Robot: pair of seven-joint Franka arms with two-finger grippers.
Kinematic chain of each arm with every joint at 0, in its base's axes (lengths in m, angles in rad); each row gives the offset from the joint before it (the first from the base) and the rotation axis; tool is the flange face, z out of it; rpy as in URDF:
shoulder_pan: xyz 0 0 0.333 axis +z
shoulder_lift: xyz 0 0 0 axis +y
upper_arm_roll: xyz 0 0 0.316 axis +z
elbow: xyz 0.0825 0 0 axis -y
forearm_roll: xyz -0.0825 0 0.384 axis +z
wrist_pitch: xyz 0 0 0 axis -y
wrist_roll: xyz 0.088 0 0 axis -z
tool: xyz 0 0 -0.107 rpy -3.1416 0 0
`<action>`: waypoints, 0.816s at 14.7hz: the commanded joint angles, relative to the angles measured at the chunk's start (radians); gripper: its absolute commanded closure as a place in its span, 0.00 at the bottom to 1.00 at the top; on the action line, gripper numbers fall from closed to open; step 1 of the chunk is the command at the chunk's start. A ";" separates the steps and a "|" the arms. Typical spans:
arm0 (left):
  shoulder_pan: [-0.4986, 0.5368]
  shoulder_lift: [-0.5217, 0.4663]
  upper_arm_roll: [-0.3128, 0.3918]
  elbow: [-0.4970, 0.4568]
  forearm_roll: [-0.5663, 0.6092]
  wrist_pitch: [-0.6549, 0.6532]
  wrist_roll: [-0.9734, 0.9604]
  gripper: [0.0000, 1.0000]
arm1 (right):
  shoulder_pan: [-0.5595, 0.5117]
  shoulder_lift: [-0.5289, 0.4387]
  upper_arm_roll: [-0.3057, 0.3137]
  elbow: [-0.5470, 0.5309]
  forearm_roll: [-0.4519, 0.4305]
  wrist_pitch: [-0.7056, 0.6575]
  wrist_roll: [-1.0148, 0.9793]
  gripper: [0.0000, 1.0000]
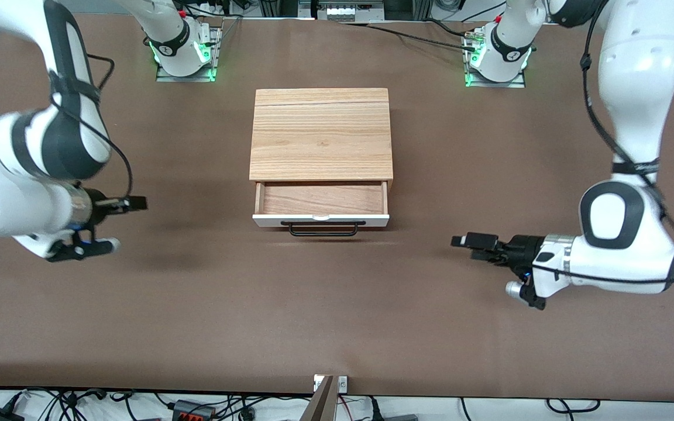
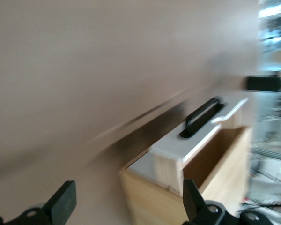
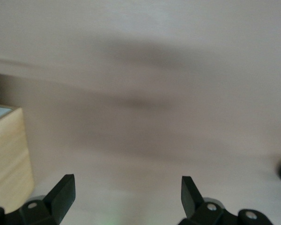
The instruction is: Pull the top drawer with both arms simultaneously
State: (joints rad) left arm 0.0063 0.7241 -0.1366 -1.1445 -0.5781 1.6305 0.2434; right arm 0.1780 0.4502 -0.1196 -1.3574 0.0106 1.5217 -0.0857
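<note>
the top drawer (image 1: 321, 202) stands partly pulled out of the wood-grain cabinet (image 1: 320, 133) at the middle of the table (image 1: 337, 316), its white front and black handle (image 1: 323, 228) on the side nearer the front camera, reddish wood showing inside. seen from the drawer, the left gripper (image 1: 460, 241) hangs over bare table at about four o'clock — toward the left arm's end, well apart from the handle, holding nothing. its fingers (image 2: 63, 202) are spread wide in the left wrist view. the right gripper (image 1: 137, 203) hovers at nine o'clock, toward the right arm's end, also clear of the drawer — fingers (image 3: 64, 193) parted and empty.
</note>
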 commanded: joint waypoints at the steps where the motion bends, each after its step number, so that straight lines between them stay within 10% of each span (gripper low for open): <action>1: -0.023 -0.145 -0.003 -0.024 0.246 -0.023 -0.145 0.00 | 0.000 -0.071 -0.056 0.078 -0.029 -0.113 0.009 0.00; 6: -0.008 -0.262 0.015 -0.023 0.414 -0.104 -0.202 0.00 | -0.026 -0.064 -0.163 0.244 -0.018 -0.152 0.000 0.00; 12: -0.006 -0.390 0.006 -0.044 0.639 -0.259 -0.242 0.00 | -0.247 -0.370 0.087 -0.215 0.014 0.004 0.052 0.00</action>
State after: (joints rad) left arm 0.0054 0.3875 -0.1231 -1.1434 0.0223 1.4171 0.0238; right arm 0.0017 0.2684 -0.1054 -1.3052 0.0088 1.4114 -0.0625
